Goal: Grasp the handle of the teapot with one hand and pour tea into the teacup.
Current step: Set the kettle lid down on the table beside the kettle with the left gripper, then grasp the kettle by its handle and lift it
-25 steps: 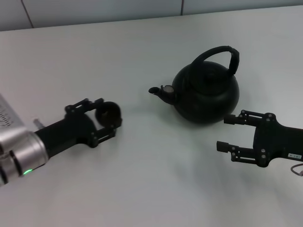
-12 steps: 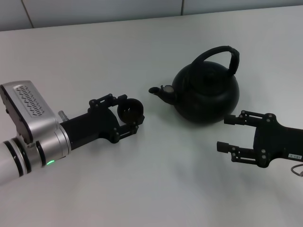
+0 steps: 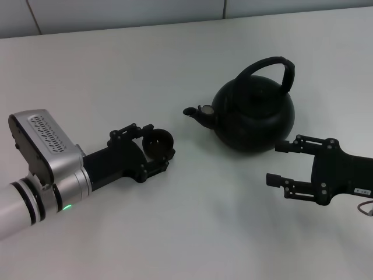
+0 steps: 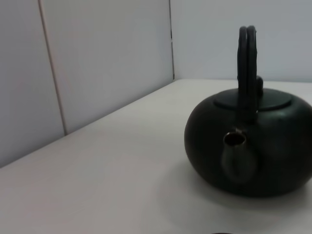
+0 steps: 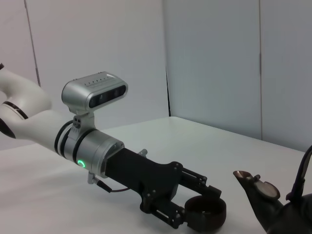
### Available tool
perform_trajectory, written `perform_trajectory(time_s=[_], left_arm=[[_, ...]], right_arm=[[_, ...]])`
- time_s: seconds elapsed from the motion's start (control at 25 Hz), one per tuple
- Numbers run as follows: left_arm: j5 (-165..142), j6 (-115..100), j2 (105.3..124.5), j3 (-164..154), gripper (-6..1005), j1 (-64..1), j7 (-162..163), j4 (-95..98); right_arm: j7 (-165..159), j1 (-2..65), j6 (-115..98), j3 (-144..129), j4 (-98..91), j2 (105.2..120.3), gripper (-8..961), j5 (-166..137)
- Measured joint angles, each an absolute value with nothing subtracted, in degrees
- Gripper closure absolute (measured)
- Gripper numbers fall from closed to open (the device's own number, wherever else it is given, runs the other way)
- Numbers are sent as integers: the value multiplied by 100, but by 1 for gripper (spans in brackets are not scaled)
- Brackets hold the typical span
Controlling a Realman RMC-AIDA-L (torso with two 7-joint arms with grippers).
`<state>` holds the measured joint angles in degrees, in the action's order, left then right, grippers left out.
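Note:
The black teapot [image 3: 253,116] stands on the white table right of centre, its spout [image 3: 195,112] pointing left and its arched handle [image 3: 265,65] upright. My left gripper [image 3: 158,146] is shut on the small black teacup [image 3: 158,143], a short way left of and nearer than the spout. The right wrist view shows that cup [image 5: 205,212] between the left gripper's fingers [image 5: 197,181], close to the table. The left wrist view faces the teapot [image 4: 253,151] spout-on. My right gripper [image 3: 275,163] rests open just in front of the teapot, touching nothing.
The table [image 3: 175,221] is a plain white surface. Grey wall panels [image 3: 116,11] run along its far edge. The left arm's silver wrist camera housing [image 3: 41,146] sits at the near left.
The left gripper has carried the teacup rightward toward the teapot's spout, then settled slightly lower. The teapot and the right gripper have not moved.

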<state>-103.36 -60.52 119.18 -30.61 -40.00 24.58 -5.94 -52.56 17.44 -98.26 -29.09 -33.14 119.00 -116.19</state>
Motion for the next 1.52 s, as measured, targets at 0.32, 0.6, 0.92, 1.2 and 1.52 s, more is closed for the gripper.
perform_trajectory(time_s=[0.32,0.6,0.92,1.2,1.52], left_arm=[[-10345,-5975,11918,-3015,284,-4004,2414,-657],[-10329,-5957,11918,-2978,280,-4015,2413,-696],[-10345,-5889,11918,-2833,275,-4017,2415,-746],[-10346,-6432,11900,-2813,154,-3877,2417,-686],[-10346,-7866,11834,-2851,156,-3161,2643,91]], right_arm=[[-5256,1756,-9818,-2909,-3330,11900,245,-11619],[-5256,1765,-9816,-2909,-3336,11900,245,-11619],[-5256,1776,-9821,-2909,-3318,11900,244,-11619],[-5256,1775,-9814,-2909,-3313,11900,244,-11619],[-5256,1779,-9769,-2909,-3308,11900,245,-11619]])
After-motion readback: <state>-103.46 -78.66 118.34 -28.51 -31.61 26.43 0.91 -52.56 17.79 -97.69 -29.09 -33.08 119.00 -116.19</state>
